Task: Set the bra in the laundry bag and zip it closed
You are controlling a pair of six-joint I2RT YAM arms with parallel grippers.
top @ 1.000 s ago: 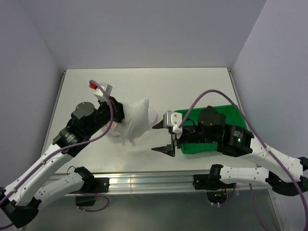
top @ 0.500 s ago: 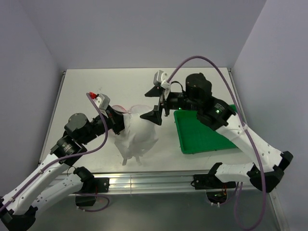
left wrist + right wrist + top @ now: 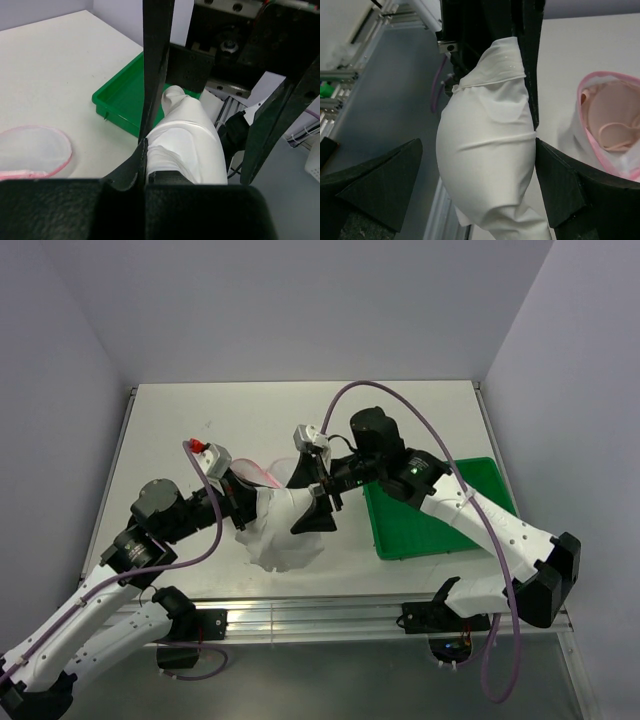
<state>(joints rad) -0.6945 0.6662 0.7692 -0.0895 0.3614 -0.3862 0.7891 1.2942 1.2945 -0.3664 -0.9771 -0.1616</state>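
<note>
Pale padded bra (image 3: 485,150) hangs pinched beside open laundry bag (image 3: 31,149).

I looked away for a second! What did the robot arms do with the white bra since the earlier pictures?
The right gripper came away from the green tray and swung over to the bra; its open jaws now sit either side of it. The left gripper pulled the bra nearer to the robot. Same as before: the left gripper holds the bra, and the green tray has not moved.

Laundry bag (image 3: 592,80) partly past the right edge.
</note>
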